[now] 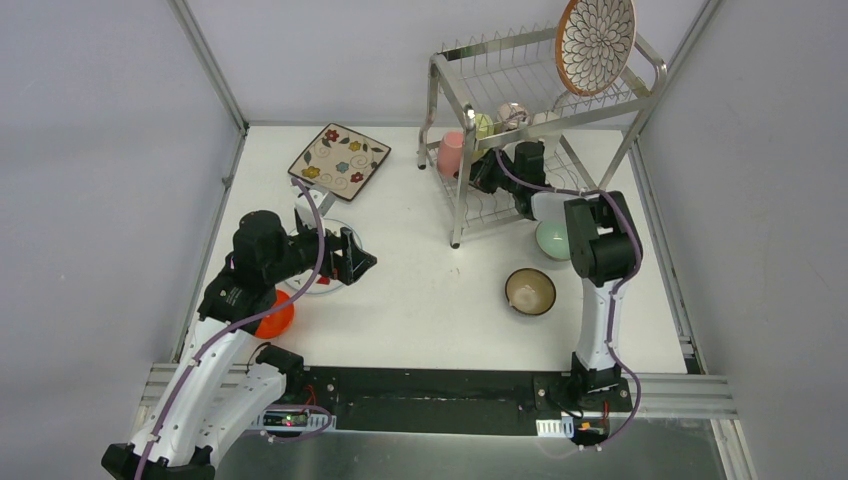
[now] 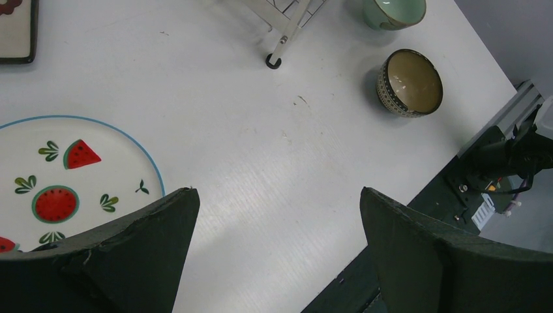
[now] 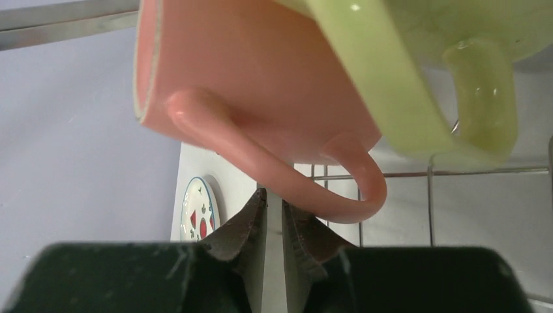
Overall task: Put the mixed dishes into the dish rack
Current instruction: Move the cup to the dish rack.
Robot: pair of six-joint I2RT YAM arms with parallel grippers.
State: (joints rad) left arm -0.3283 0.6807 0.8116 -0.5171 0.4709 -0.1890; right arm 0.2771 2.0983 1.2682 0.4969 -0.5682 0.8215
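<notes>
The silver dish rack stands at the back right, with the round petal-pattern plate upright on its top tier. A pink cup and a pale green cup lie on the lower tier. My right gripper sits just under the pink cup's handle, its jaws nearly together and holding nothing. My left gripper hangs wide open over the table beside the white watermelon plate. The square floral plate lies at the back left.
A mint bowl and a brown bowl sit on the table in front of the rack. An orange bowl is half hidden under the left arm. Another pale cup rests in the rack.
</notes>
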